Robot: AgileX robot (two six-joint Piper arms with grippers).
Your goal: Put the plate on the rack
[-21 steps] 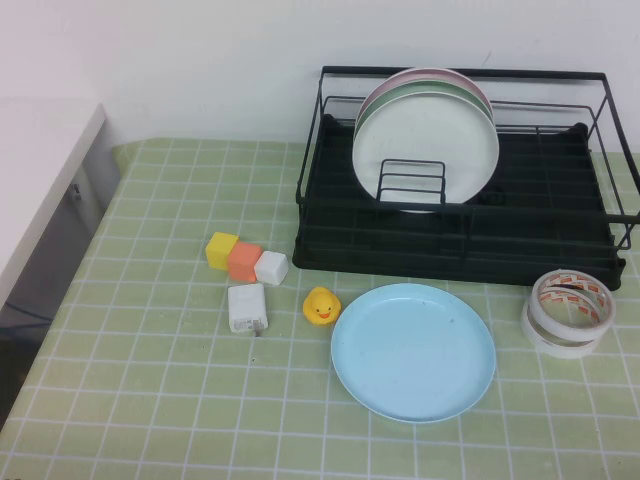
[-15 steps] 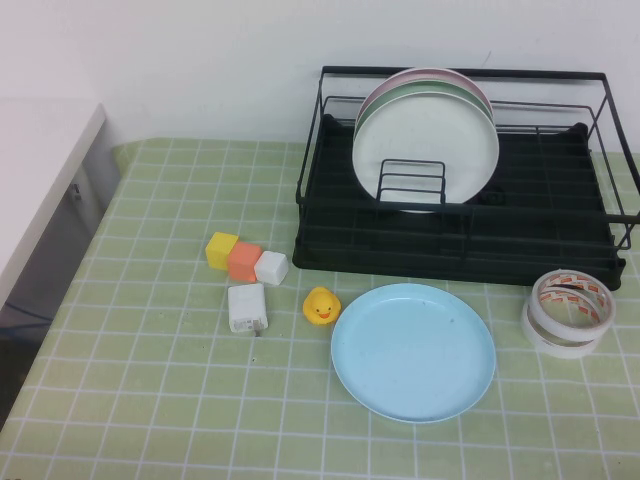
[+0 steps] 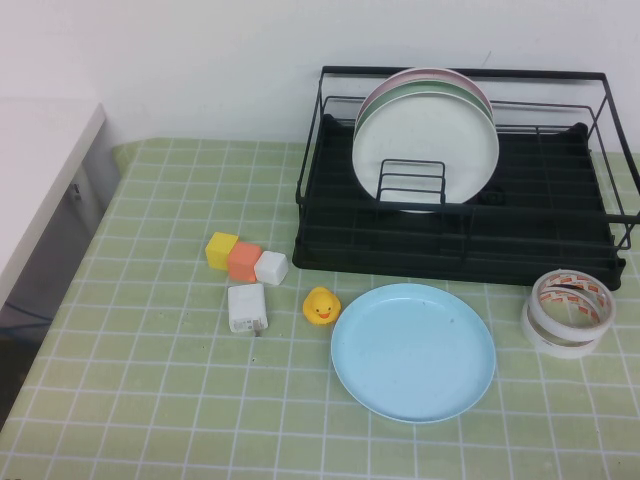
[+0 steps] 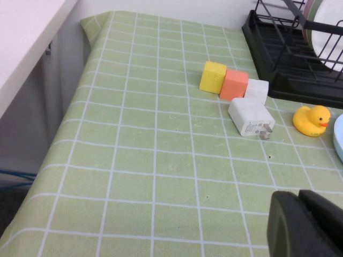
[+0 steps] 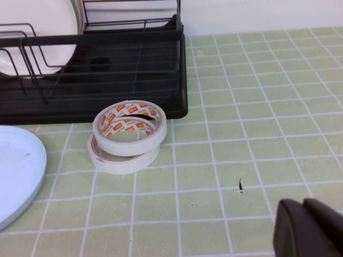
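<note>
left fingers [image 4: 305,225] closed, empty | right fingers [image 5: 308,230] closed, empty | rack [image 3: 450,240]: three plates upright | blue plate [image 3: 413,351] on table

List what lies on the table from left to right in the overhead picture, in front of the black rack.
Yellow cube → orange cube → white cube → rubber duck → light blue plate → tape rolls. The white charger overlaps the cubes' span, so I left it out.

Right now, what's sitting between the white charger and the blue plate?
In the high view, a yellow rubber duck sits between the white charger and the blue plate, close to the plate's rim but apart from it.
</note>
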